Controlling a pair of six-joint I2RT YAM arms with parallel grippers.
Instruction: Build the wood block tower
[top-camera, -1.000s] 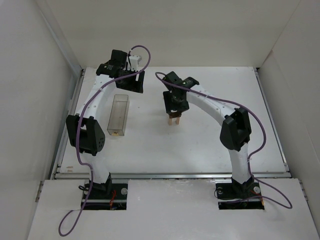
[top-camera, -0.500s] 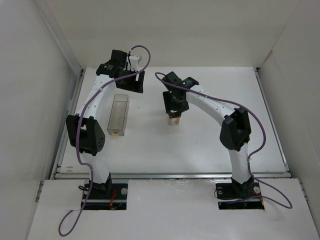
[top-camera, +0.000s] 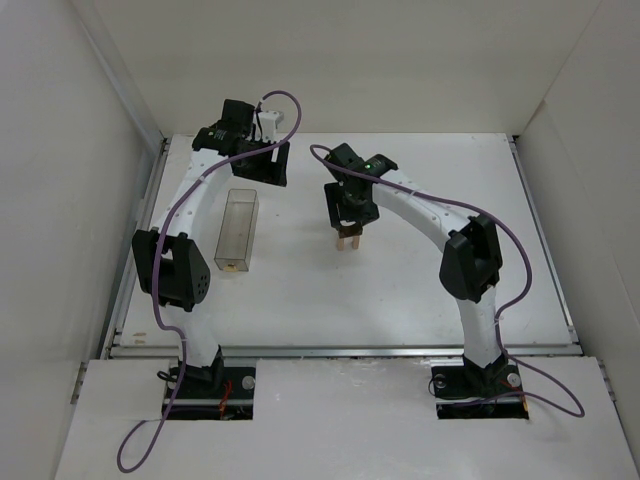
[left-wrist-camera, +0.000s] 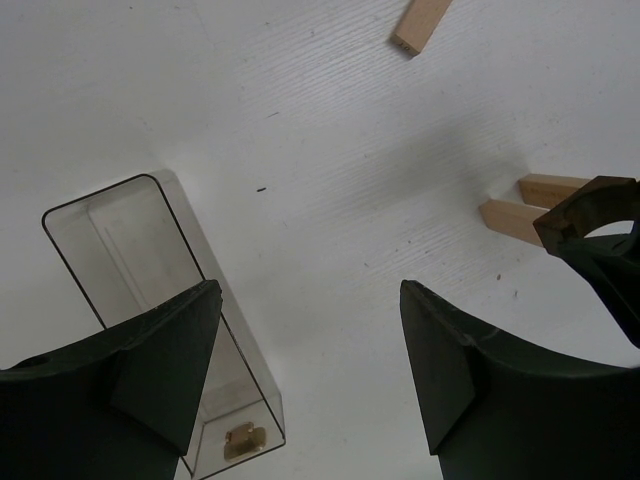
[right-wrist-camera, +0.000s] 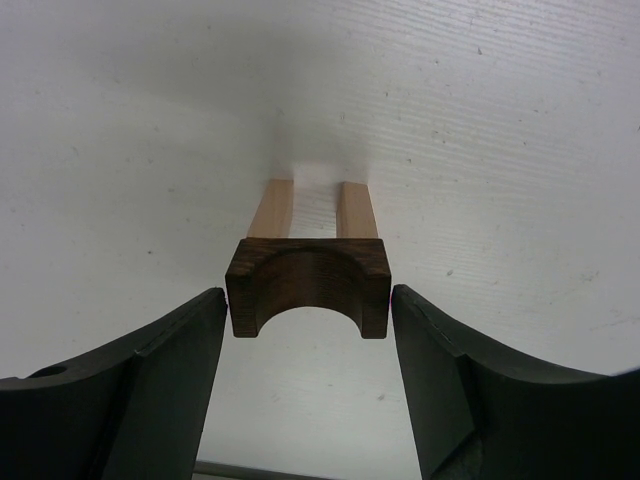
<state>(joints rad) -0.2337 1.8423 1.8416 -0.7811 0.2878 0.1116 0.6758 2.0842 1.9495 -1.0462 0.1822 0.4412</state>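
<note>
Cannot see the far end of the loose light-tan wooden block (left-wrist-camera: 420, 25), cut by the left wrist view's top edge, nor the near ends of the two tan wooden uprights (right-wrist-camera: 272, 210) behind the dark-brown arched wooden block (right-wrist-camera: 307, 265).

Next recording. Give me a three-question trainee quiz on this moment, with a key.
1. True or false: the clear plastic box lies to the robot's left of the two light uprights.
2. What rests on top of those uprights? A) a dark arched block B) a second clear box C) nothing
3. Name the side: is it the left end effector or the right end effector whose fingers flank that block?

Key: 1 true; 2 A; 3 right.
</note>
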